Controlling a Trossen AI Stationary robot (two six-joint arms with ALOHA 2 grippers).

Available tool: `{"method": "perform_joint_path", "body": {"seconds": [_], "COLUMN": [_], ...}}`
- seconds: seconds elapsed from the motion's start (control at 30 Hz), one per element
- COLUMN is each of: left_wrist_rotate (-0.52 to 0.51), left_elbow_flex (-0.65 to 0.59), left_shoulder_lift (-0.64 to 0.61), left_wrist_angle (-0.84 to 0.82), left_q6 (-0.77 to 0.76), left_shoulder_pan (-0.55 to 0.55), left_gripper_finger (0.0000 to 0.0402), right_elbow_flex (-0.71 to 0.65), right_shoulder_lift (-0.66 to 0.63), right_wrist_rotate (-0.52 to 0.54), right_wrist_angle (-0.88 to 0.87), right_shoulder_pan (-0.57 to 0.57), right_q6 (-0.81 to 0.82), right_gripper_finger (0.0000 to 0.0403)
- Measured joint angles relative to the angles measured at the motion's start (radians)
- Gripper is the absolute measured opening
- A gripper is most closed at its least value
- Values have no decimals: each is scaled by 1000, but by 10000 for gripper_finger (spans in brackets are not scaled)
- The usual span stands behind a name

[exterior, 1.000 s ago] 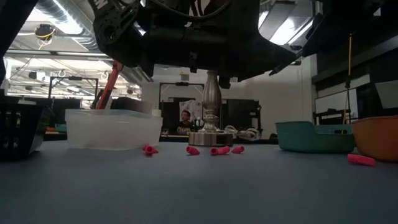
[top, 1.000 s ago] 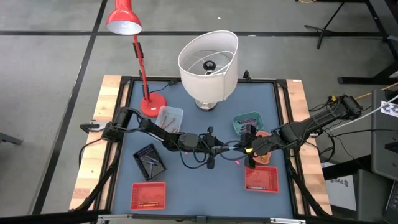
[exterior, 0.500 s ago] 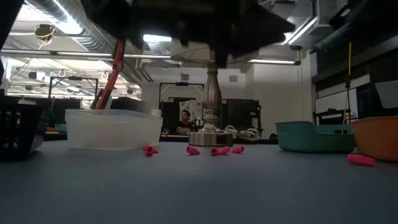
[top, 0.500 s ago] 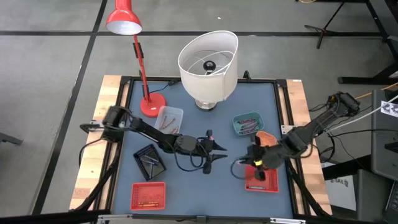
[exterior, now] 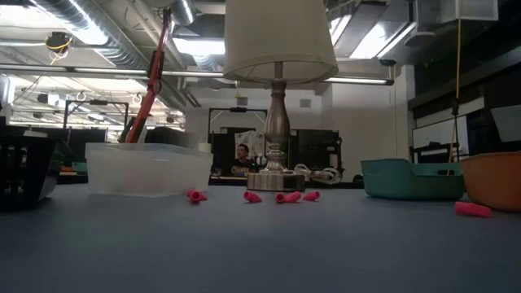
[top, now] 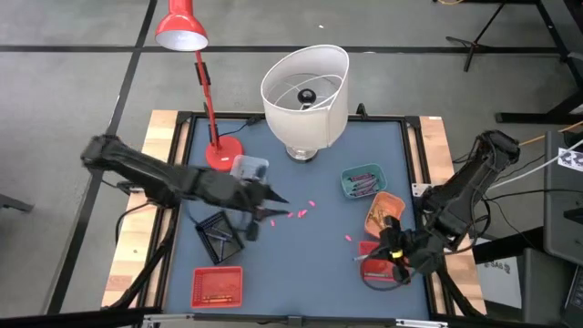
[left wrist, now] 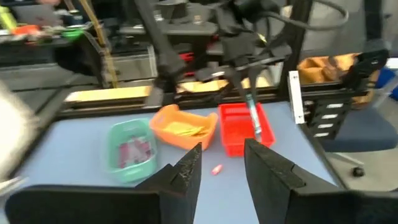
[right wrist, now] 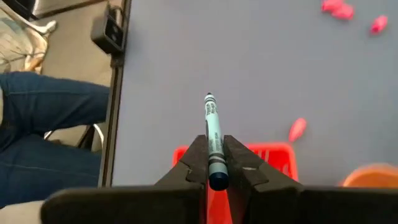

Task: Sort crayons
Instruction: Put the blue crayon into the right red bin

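My right gripper [right wrist: 215, 146] is shut on a blue-green crayon [right wrist: 212, 127] above the near-right red tray [top: 381, 271]. In the high view this gripper [top: 387, 255] stands at the table's near right. My left gripper [left wrist: 221, 168] is open with nothing between its fingers, and it hangs raised over the table's left middle [top: 273, 198]. Several pink eraser caps lie flat on the blue mat in the middle, and one more pink eraser cap lies nearer the red tray. My right gripper pinches the crayon's lower wrapped part [right wrist: 216, 163] between its two fingers. The crayon lies along the fingers, and its pointed end [right wrist: 209, 99] sticks out past the fingertips. The fingers slant downward. The crayon is lifted clear over the red tray's edge.
A green tray [top: 363, 180] and an orange tray [top: 384, 208] stand at the right. A clear tray [top: 248, 169], a black tray [top: 220, 232] and a second red tray [top: 217, 284] stand at the left. A red desk lamp [top: 223, 153] and a white-shaded lamp [top: 305, 87] stand at the far side.
My left gripper has risen from the table's middle and drawn back toward the left edge. My right gripper has swung with the crayon from beside the green and orange trays toward the near edge, ending over the near-right red tray.
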Motion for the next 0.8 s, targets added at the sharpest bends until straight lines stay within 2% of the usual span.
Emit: {"method": "perform_joint_path", "body": {"seconds": [0.2,0.3,0.43,0.53,0.67,0.8], "left_wrist_rotate": [-113,-133,-144,-196,-261,-269], "left_elbow_flex": [-3,-61,-233,-385,-558,-684], "left_shoulder_lift": [-254,-362,-521,-649,-798,-916], "left_wrist_angle": [-302,-349,-293,-240,-169,-100], "left_q6": [11,1,-31,-85,-143,-142], "left_shoulder_pan": [-34,-63,-100,-114,-118,-117], "left_gripper_finger": [104,104,104,104,104,104], "right_elbow_flex": [0,0,0,0,0,0], "right_shoulder_lift": [0,0,0,0,0,0], "right_wrist_rotate": [-55,-72,-111,-141,-130,-123], "right_wrist_angle": [-99,-130,-147,-150,-150,-150], "right_shoulder_pan": [71,97,106,104,104,104], "right_q6": [196,258,283,283,283,283], "right_gripper_finger": [18,19,30,34,35,37]}}
